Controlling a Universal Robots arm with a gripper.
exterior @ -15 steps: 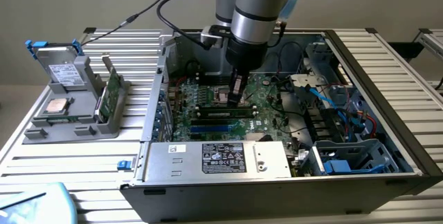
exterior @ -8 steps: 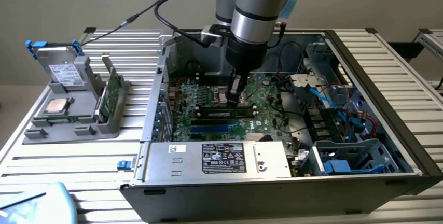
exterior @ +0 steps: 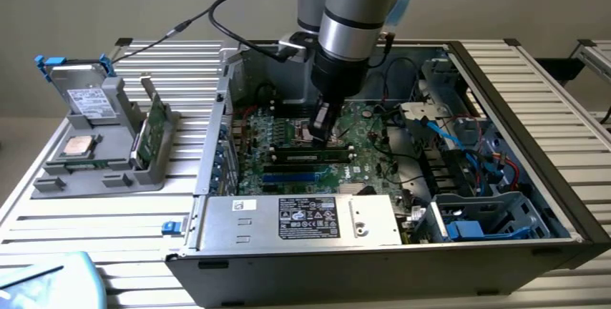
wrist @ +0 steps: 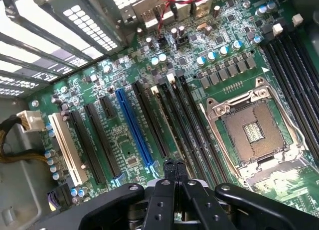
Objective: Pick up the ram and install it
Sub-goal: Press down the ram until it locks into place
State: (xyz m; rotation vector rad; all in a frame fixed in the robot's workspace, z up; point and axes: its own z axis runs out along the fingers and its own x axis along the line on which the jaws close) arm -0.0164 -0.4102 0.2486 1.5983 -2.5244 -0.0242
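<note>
I'm seeing the end effector (wrist: pixel 174 166) pinched fully shut, its two fingertips pressed together with nothing between them. In the exterior view the end effector (exterior: pixel 322 129) is hanging at the frame's centre, inside the open computer case (exterior: pixel 534 101), tips down just over the motherboard (exterior: pixel 368 141). Directly below those tips, the ram (exterior: pixel 310 155) is lying lengthwise in the memory slots, a dark strip with a small pale label, running left to right just under centre. In the wrist view the closed tips are hovering at lower centre above the long black slots (wrist: pixel 172 115), with the blue slot (wrist: pixel 133 128) just to their left and the square silver socket (wrist: pixel 254 128) at right. A grey holder (exterior: pixel 105 144) is sitting on the slatted tabletop (exterior: pixel 57 212) at the exterior view's left, well apart from the case, and a green board (exterior: pixel 153 131) is standing upright in it.
</note>
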